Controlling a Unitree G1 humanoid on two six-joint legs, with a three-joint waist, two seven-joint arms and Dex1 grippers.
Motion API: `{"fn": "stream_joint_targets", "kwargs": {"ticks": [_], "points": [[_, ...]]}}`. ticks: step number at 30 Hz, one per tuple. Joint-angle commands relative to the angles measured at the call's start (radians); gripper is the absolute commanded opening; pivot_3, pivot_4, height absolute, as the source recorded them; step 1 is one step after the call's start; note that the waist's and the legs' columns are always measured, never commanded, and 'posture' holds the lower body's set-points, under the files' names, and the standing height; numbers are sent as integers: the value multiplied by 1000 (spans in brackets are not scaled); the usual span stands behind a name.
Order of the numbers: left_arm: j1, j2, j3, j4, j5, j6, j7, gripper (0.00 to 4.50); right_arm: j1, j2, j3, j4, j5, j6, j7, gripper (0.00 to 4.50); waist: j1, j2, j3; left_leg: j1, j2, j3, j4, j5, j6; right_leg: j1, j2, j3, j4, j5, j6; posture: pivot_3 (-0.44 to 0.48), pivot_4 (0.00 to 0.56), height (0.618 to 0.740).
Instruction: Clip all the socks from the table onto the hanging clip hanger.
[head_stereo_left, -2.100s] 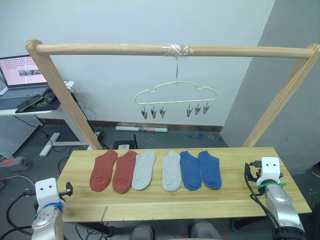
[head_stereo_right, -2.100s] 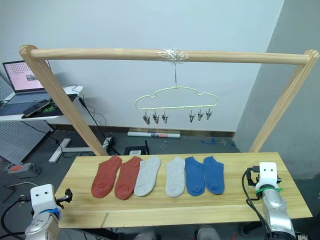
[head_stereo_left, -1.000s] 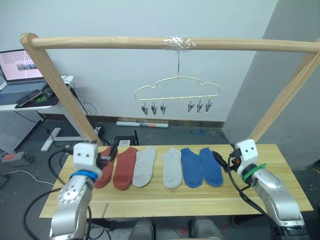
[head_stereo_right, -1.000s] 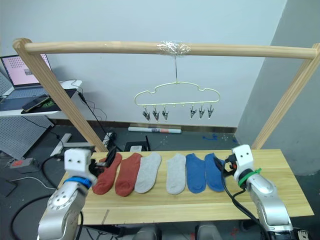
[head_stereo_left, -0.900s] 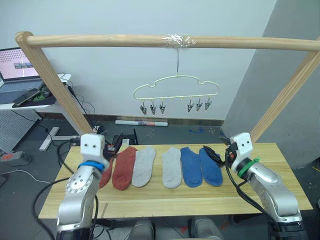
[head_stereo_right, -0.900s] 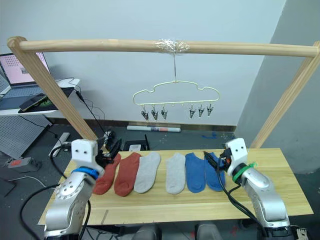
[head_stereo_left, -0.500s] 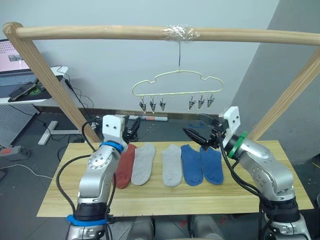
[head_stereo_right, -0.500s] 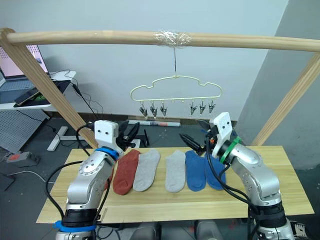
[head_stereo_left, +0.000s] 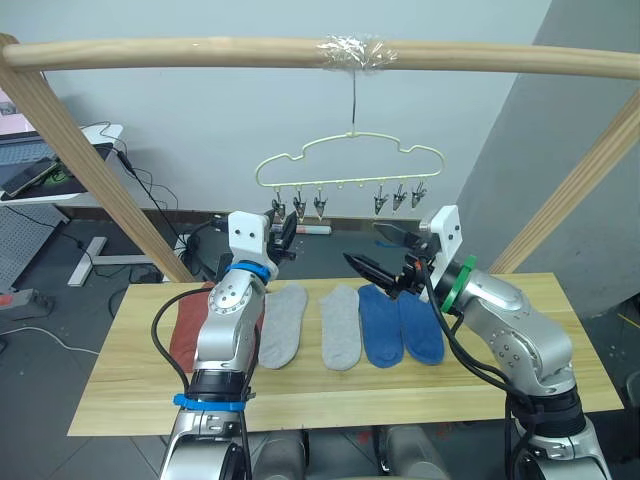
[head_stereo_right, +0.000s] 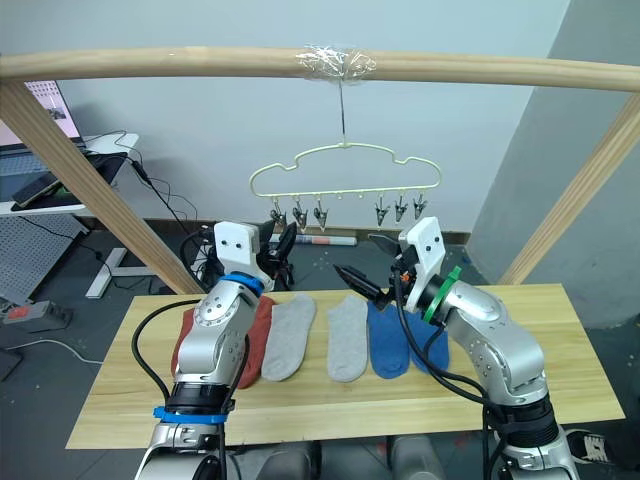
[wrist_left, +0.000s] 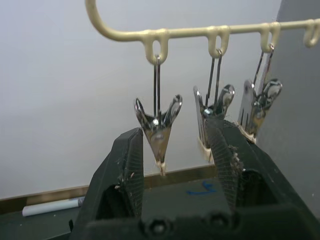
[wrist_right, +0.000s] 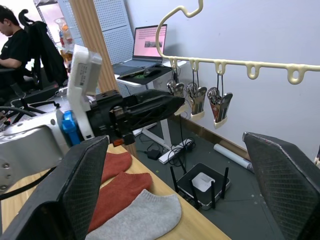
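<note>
Left gripper (head_stereo_left: 284, 232) is raised just below the left-hand clips of the clip hanger (head_stereo_left: 349, 168), fingers (wrist_left: 131, 170) spread apart, holding nothing — in the left wrist view one clip (wrist_left: 158, 131) hangs between them. Right gripper (head_stereo_left: 384, 250) is also up, fingers wide apart and empty, pointing toward the left one, above the socks. Socks all lie flat in a row on the table (head_stereo_left: 520, 370): rust-red pair (head_stereo_left: 186, 330) partly hidden behind the left arm, grey pair (head_stereo_left: 283, 323), blue pair (head_stereo_left: 400, 324). Hanger hangs from the wooden bar (head_stereo_left: 200, 52) — clips empty.
</note>
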Motion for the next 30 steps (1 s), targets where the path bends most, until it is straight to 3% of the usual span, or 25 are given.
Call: {"fn": "stream_joint_targets", "kwargs": {"ticks": [1,6,30], "points": [[-25,0,12,-11,8,-35,7,2157,-26,12,-16,-56,31,9,-21,4500,-4,0,0,-1,0,0,0,0,0,-1,0,0,0,0,0,-142,181,740],[-27,2,11,-6,21,-58,21,2157,-30,14,-18,-66,38,17,-32,4500,-5,0,0,-13,0,-1,3,0,0,-12,0,0,2,1,2,-146,178,740],[-68,11,23,48,45,-120,37,2157,-33,9,-24,-84,66,33,-61,4500,-23,0,0,-14,-1,-1,3,0,0,-13,0,0,2,1,2,-158,175,740]]}}
